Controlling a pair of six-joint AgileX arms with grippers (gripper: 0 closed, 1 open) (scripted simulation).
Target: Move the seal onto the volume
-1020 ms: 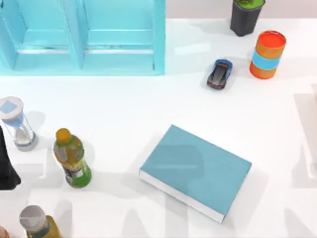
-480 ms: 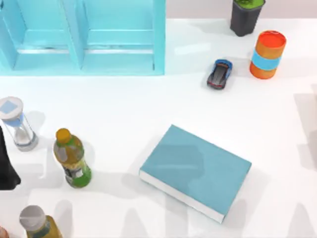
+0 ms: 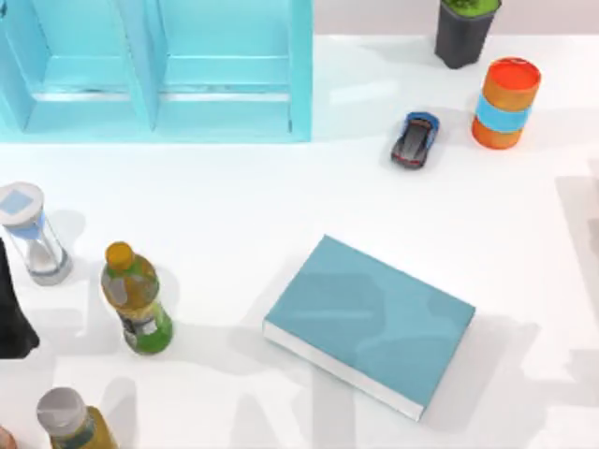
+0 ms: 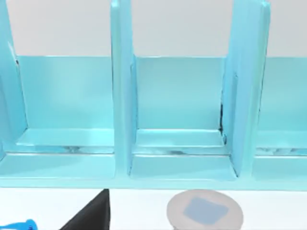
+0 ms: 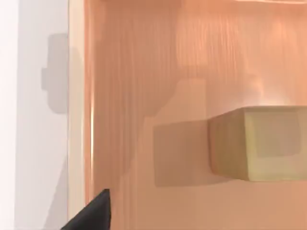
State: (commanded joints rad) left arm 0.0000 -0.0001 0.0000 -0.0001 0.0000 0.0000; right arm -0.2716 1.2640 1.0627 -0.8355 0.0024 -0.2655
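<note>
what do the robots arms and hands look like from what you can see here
Little of them is visible. At the top view's left edge, a matte black, angular piece of the left arm juts in, plain, with no markings or cables visible. Each wrist view has a black pointed wedge at its lower edge, likely part of the left hand and the right hand.

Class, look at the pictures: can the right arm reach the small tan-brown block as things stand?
Probably yes. In the right wrist view the small tan-brown rounded block stands alone on a smooth orange-brown surface, with nothing beside it or over it to block an approach.
</note>
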